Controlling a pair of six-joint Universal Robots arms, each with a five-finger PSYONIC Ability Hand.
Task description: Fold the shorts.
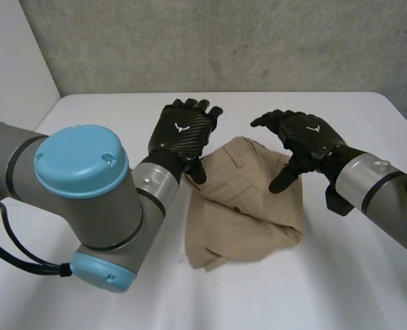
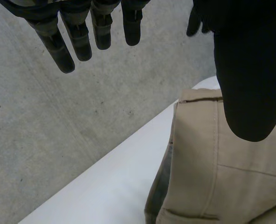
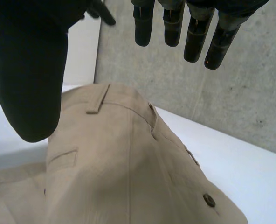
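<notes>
1. One rumpled hem [image 1: 214, 256] of the shorts [image 1: 248, 199] lies nearest, in the middle of the counter [image 1: 341, 289]. Its layers look uneven, so I judge a further fold could trap that lump and leave the bundle lopsided.
2. Midway, the tan cloth lies doubled over with a button [image 3: 209, 200] showing. It seems loose enough to slide on the smooth counter if pulled from one side alone.
3. Farther on, the left hand [image 1: 183, 130] hovers at the left side of the waistband [image 3: 110, 95], and the right hand [image 1: 303, 141] above its right side. Both have fingers [image 2: 79, 39] straight and spread, thumbs apart, gripping nothing. Whether either thumb brushes the cloth I cannot tell.
4. Risk at this point: if one hand closes sooner, or catches just the top layer, the fold would likely skew or peel open.
5. Farthest, bare counter runs to a grey wall [image 1: 224, 41]. A push away from the robot could drive the waistband toward that edge.
</notes>
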